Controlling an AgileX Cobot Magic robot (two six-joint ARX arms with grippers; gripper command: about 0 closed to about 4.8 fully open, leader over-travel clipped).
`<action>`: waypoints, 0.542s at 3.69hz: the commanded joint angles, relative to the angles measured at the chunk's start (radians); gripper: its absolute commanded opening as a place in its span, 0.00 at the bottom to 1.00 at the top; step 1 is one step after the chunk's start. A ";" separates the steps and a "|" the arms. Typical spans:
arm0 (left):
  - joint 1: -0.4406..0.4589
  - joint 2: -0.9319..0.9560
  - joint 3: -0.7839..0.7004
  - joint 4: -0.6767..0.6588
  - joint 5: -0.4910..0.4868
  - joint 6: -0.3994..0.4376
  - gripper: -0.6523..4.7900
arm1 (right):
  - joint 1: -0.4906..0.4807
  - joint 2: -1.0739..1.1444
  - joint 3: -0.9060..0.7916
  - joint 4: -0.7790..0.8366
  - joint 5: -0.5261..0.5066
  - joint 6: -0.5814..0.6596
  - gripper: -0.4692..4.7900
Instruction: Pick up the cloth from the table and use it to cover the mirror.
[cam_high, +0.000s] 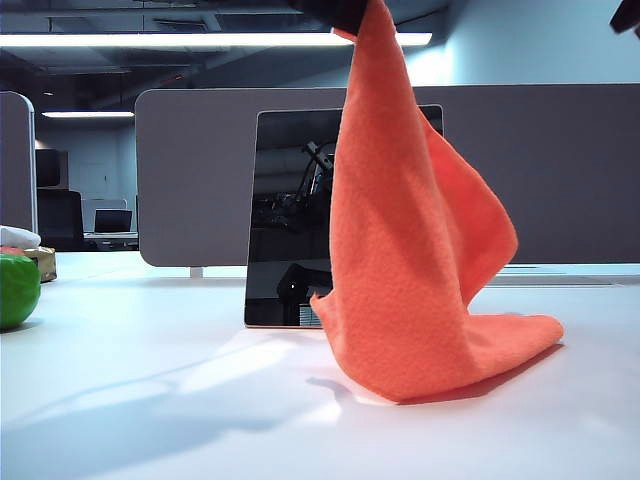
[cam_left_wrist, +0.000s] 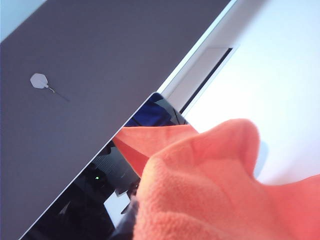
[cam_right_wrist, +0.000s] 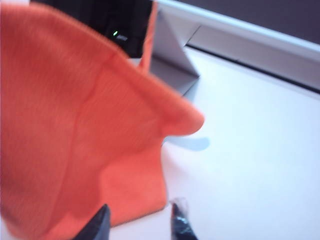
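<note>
Your left hand (cam_high: 345, 15) sits at the top edge of the exterior view, clamped shut on one corner of the cloth (cam_high: 410, 250). Only a dark piece of that hand shows there, and its fingers are buried in the fabric. In the left wrist view the cloth (cam_left_wrist: 210, 190) fills the near corner, bunched up over the hand.

The cloth hangs down from that grip in a long fold. Its lower end rests on the table (cam_high: 200, 400), spread out in a flat lobe toward the right of the exterior view. The hanging part is in front of the right portion of the mirror (cam_high: 290, 220), which stands upright on the table with its dark face toward the camera. The left portion of the mirror is uncovered. In the left wrist view the mirror (cam_left_wrist: 90, 200) reflects a strip of orange.

Your right hand (cam_right_wrist: 140, 220) shows in the right wrist view with its two dark fingertips (cam_right_wrist: 180, 222) parted. The gap between them holds nothing, and the lower edge of the cloth (cam_right_wrist: 75, 125) lies just beside one tip, above the table (cam_right_wrist: 250, 165).

A grey divider (cam_high: 550, 170) runs behind the mirror. A green object (cam_high: 15, 290) sits at the far left edge of the table.
</note>
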 joint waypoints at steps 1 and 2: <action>-0.015 -0.049 0.003 -0.032 -0.014 0.003 0.11 | 0.000 -0.001 -0.051 -0.013 -0.043 -0.110 0.52; -0.015 -0.099 0.003 -0.088 -0.025 -0.004 0.11 | 0.000 0.011 -0.126 0.068 -0.080 -0.153 0.59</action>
